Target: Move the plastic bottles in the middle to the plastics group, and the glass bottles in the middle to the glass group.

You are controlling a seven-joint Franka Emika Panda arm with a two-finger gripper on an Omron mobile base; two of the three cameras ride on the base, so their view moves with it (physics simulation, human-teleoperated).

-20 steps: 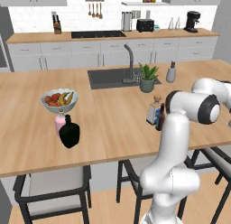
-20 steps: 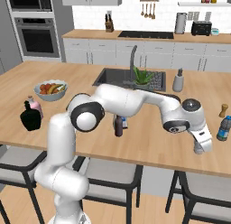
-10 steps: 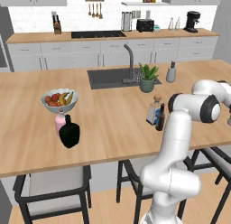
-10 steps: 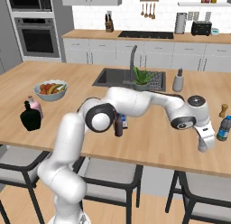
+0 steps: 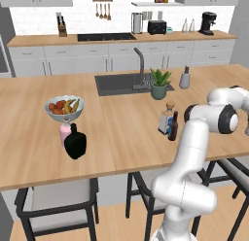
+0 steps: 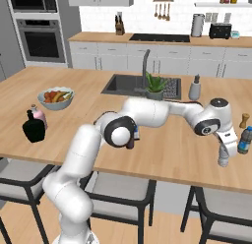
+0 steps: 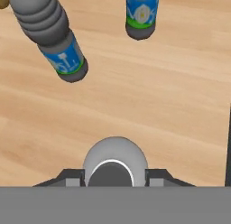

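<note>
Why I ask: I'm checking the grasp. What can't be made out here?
Tool grip: too small in the right base view; in the hand view the grey object between the fingers partly covers the fingertips.
Brown bottle: right base view, mostly behind the elbow.
Two blue-labelled bottles: hand view, tops cut by the upper edge.
Pink bottle: left base view, partly behind the black bottle.
</note>
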